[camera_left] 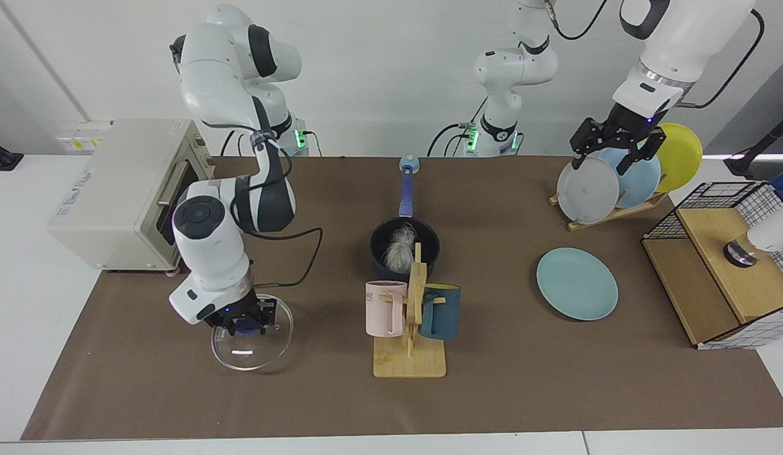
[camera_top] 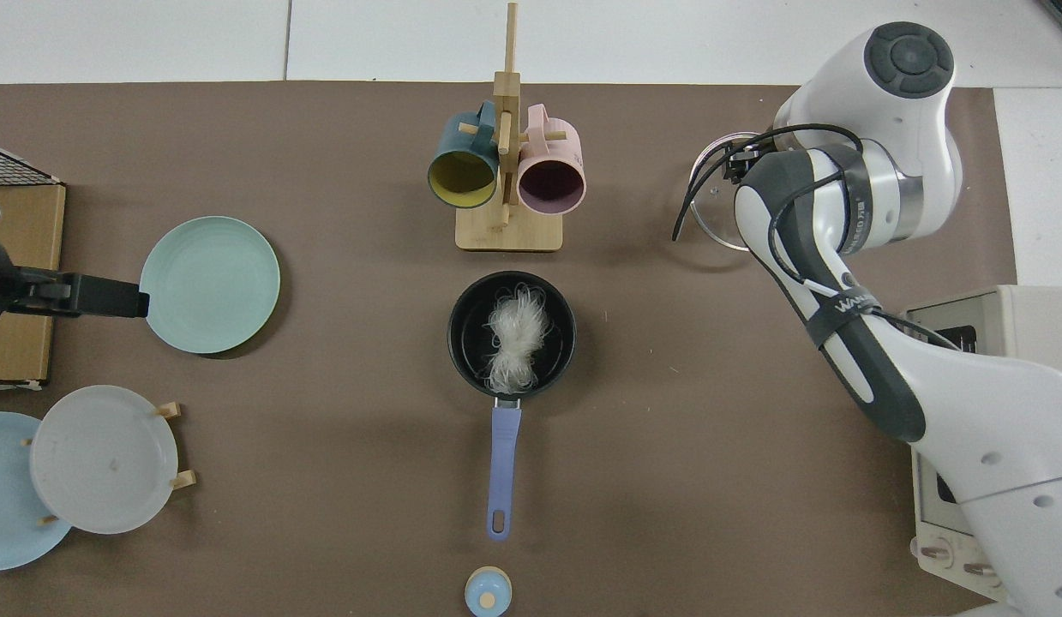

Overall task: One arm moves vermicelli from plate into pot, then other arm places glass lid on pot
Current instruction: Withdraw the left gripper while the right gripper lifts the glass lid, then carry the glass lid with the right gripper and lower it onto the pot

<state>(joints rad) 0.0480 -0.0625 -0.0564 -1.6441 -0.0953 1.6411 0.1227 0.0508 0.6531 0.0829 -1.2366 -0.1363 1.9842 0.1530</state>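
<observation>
The facing view shows the right pincer (camera_left: 244, 322) pinching the glass lid (camera_left: 252, 341) by its knob, hidden from above. The left pincer (camera_left: 609, 153) hangs spread by the rack. The vermicelli (camera_top: 515, 334) sits in the pot (camera_top: 462, 343), at the plate's (camera_top: 210, 284) 3 o'clock from above.

Facing view: pot (camera_left: 404, 248) front wall hidden behind the wooden mug rack (camera_left: 411, 328); vermicelli (camera_left: 399, 250) partly covered by the rack's upright post. Glass lid (camera_left: 252, 330): blue knob mostly hidden under the right gripper (camera_left: 244, 321); whether the rim touches the table cannot be told. Left arm cut off by the top edge.

Top view: glass lid (camera_top: 711, 201) largely hidden beneath the right arm; right gripper mostly hidden. Left gripper (camera_top: 85, 294) visible only as a dark bar, its arm cut by the picture's edge; finger gap unreadable here. Light-blue plate (camera_top: 3, 506) cut by the edge, overlapped by the grey plate (camera_top: 102, 458).
</observation>
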